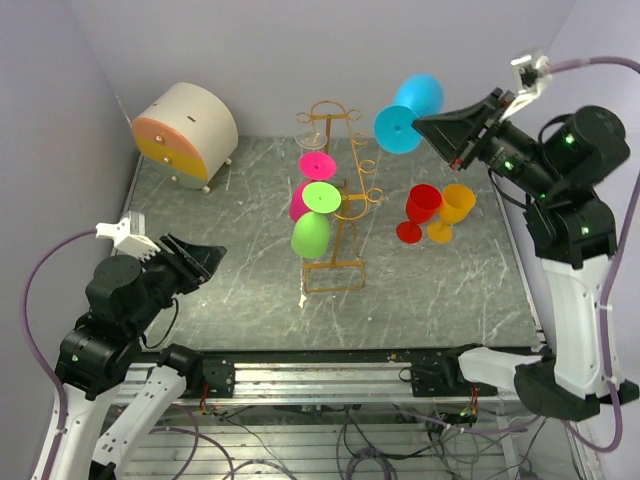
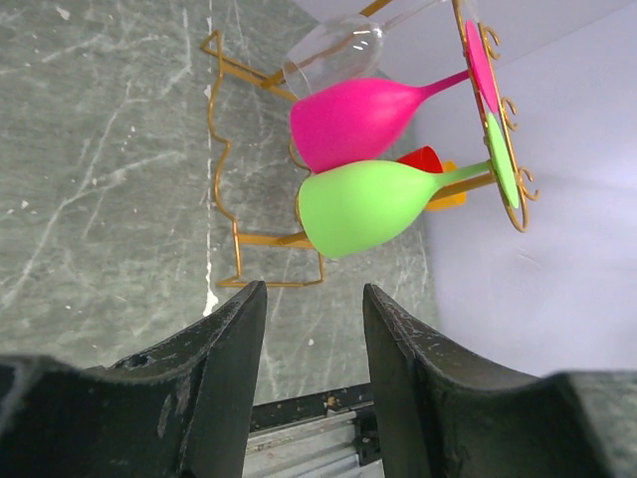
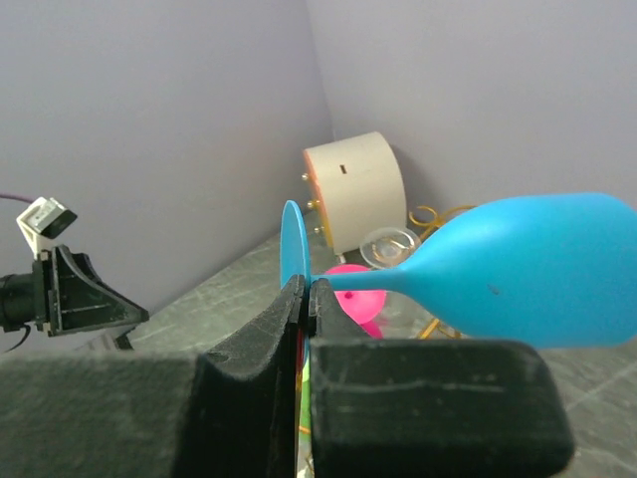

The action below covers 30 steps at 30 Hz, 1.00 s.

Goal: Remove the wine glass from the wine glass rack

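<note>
Because your right pincer (image 1: 420,123) is clamped on the stem of the blue wine glass (image 1: 412,105), up and right of the wine glass rack (image 1: 338,215), treat removal as done; set-down likely remains. Your left pincer (image 1: 207,258) stands open, empty, left of the rack.

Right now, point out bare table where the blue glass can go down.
Front right: bare table between the rack and right edge, nearer than the red glass and orange glass. Also left of the rack, nearer than the drawer box. Crowded around the rack's pink glass and green glass.
</note>
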Tool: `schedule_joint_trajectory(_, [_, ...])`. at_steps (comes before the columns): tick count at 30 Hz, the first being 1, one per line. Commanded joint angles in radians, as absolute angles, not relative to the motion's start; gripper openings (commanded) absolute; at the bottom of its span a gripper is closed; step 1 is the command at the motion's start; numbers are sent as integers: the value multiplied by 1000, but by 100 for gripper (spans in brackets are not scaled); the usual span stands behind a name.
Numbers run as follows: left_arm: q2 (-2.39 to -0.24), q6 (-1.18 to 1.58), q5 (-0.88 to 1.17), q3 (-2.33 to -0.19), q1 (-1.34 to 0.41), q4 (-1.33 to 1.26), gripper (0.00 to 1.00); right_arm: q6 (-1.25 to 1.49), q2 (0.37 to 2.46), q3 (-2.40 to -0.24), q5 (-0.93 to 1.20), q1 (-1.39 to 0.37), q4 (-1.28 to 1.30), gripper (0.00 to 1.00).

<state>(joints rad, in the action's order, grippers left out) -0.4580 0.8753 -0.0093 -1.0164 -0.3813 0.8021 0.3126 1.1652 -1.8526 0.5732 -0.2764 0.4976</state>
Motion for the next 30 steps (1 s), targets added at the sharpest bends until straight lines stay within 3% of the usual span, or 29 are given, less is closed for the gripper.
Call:
schedule_joint_trajectory(1, [-448, 932, 52, -1037, -385, 815, 55, 250, 1262, -1982, 551, -360, 566, 0])
schedule_joint_trajectory(8, [-459, 997, 89, -1058, -385, 822, 55, 54, 1402, -2164, 212, -676, 705, 0])
schedule_joint_trajectory(13, [-436, 1095, 89, -1091, -385, 816, 55, -94, 1414, -2122, -81, -976, 709, 0])
schedule_joint_trajectory(23, [-401, 1328, 153, -1128, -385, 756, 56, -459, 1299, -1694, -661, -1513, 415, 0])
schedule_joint_trajectory(30, [-362, 1584, 346, -996, -385, 624, 56, -581, 1270, -1474, -744, -1594, 191, 0])
